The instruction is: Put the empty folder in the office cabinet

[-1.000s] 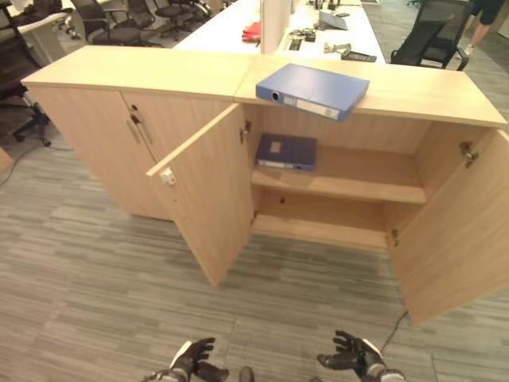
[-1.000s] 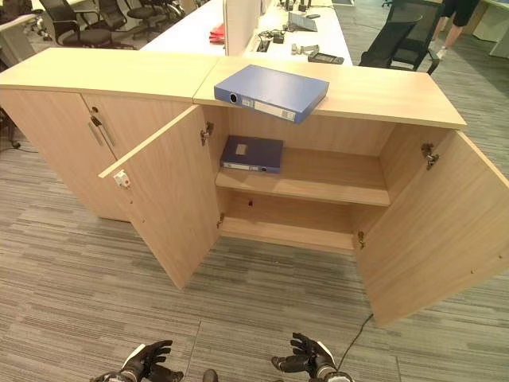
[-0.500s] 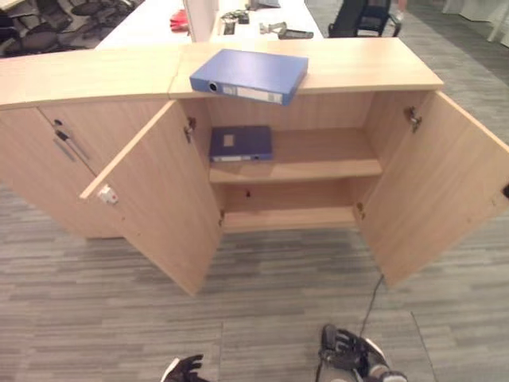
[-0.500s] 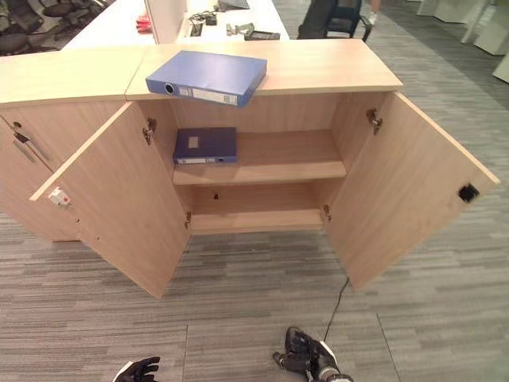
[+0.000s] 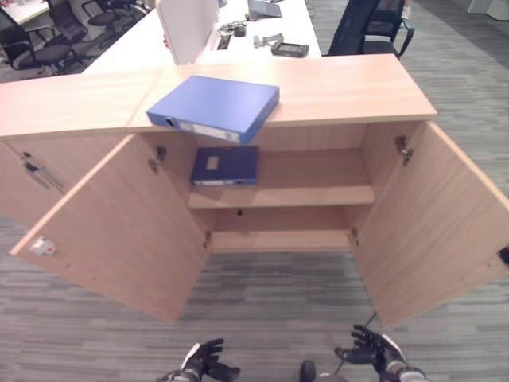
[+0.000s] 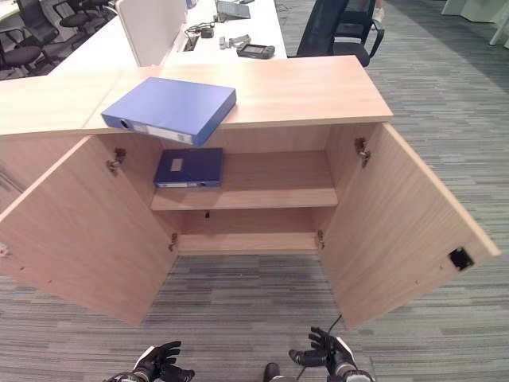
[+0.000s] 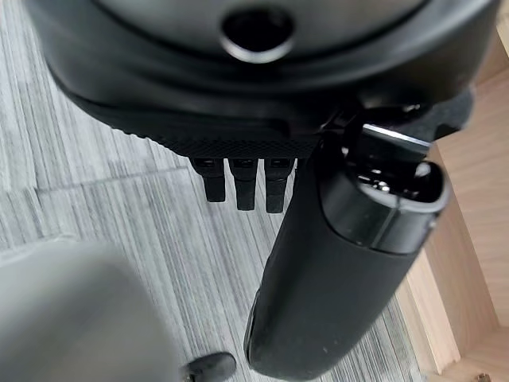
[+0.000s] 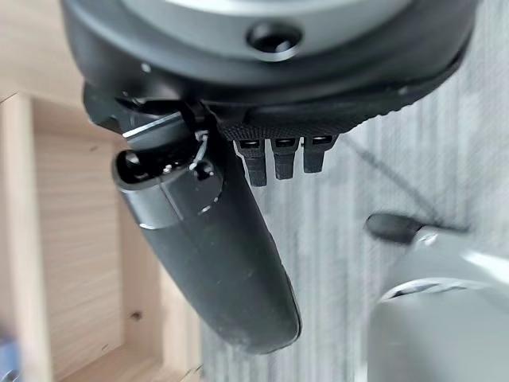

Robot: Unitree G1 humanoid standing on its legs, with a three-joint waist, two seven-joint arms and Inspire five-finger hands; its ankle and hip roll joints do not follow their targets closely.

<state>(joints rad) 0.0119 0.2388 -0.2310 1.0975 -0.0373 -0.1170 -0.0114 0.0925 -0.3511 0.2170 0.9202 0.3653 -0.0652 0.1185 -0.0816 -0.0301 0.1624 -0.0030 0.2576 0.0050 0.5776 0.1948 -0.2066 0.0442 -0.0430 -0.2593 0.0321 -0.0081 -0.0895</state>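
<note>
while both doors of the office cabinet [image 5: 350, 87] stand swung wide, the blue folder [image 5: 215, 107] lies flat on the cabinet's wooden top, near the front edge, with one corner jutting a little past that edge above the open compartment. neither hand touches it. a second, darker blue folder [image 5: 225, 165] lies flat on the upper shelf [image 5: 318, 193] inside, pushed to the left end; the lower shelf [image 5: 278, 239] sits beneath it. the left door [image 5: 111, 231] angles out toward the robot's left, the right door [image 5: 437, 223] toward its right.

low in the eye views, the left hand [image 5: 203, 362] hangs over the grey striped carpet [image 5: 262, 294], well apart from the cabinet, its fingers loosely spread and holding nothing. the right hand [image 5: 374, 354] hangs opposite it, likewise relaxed and empty. in each wrist view the thumb reaches out well past the fingers, with carpet beyond.

behind the cabinet, a white desk [image 5: 143, 40] carries small devices, and dark office chairs [image 5: 366, 24] stand around it.
</note>
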